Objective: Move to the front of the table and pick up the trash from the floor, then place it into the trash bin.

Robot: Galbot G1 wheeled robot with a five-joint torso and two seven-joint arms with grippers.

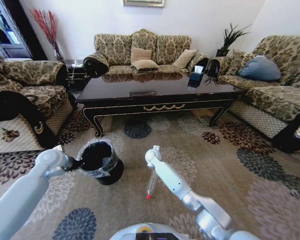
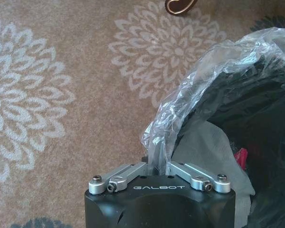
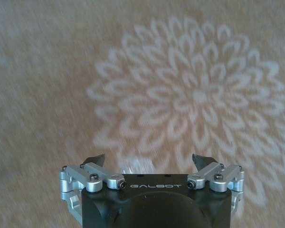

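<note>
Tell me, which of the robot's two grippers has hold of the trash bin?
The left gripper. It is shut on the trash bin at its plastic-lined rim, while the right gripper hangs open over the bare carpet, gripping nothing.

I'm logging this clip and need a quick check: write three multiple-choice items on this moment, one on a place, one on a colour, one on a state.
1. Where does the bottle lie?
A. On the table
B. On the carpet beside the right arm
C. Inside the bin

2. What colour is the bottle's cap?
A. Red
B. Blue
C. White

3. How is the left tool?
A. Wide open over bare carpet
B. Holding the bottle
C. Shut on the trash bin liner rim

Key: 1 B, the head view shows it on the carpet; 2 A, its near end is red; 3 C, the left wrist view shows plastic pinched between the fingers.
</note>
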